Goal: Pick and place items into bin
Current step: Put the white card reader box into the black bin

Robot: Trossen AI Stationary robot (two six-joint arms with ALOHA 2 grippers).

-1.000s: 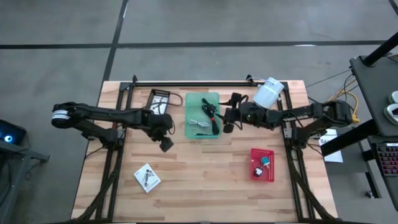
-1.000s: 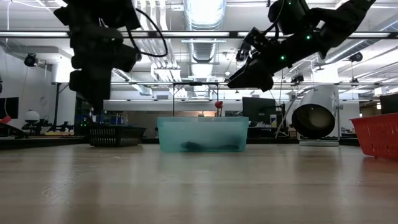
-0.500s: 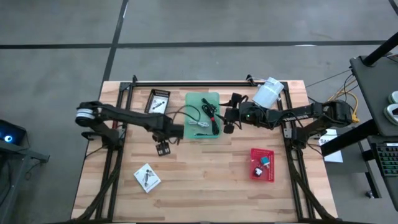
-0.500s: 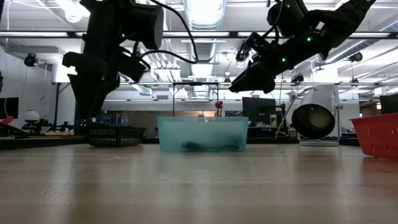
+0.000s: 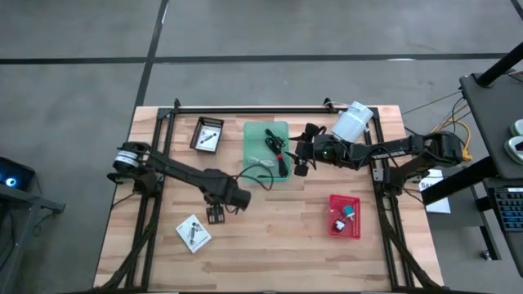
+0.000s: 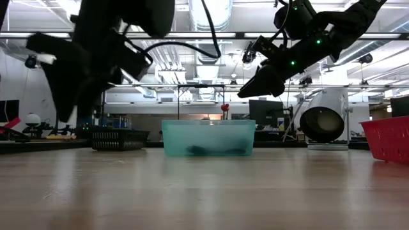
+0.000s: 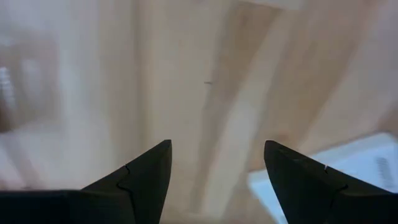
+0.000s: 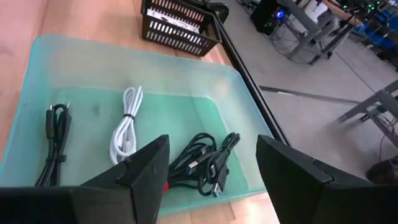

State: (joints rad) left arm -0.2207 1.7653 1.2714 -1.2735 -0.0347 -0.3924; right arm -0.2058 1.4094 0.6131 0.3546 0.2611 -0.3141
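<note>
The left gripper [image 5: 216,214] is held over the bare wooden table [image 5: 270,237], its two dark fingers [image 7: 146,171] spread apart with nothing between them. In the left wrist view only wood grain and the corner of a white packet [image 7: 348,171] are seen beyond the fingertips. That white square packet with dark print [image 5: 194,233] is found lying flat on the boards just beside the gripper, toward the table's near left corner.

The right gripper [image 5: 300,159] is poised at the right edge of the translucent green bin [image 5: 255,131], above table level, as is shown in the low view [image 6: 255,83]. Its fingers [image 8: 146,168] are also parted and empty. Inside the bin, a pale grey coiled cable [image 8: 126,127] is seen between a slim black cable [image 8: 55,146] and a tangled bundle of black cables [image 8: 208,162]. From above, the grey cable [image 5: 263,162] and the black bundle [image 5: 276,149] are seen resting on the bin floor.

A second white packet [image 5: 209,135] is seen tilted inside a black wire basket [image 5: 198,145] just left of the bin. A red basket [image 5: 344,216] holding small items is placed on the right of the table, and a large white cylinder [image 5: 352,122] is lying near the far right corner, behind the right arm.
</note>
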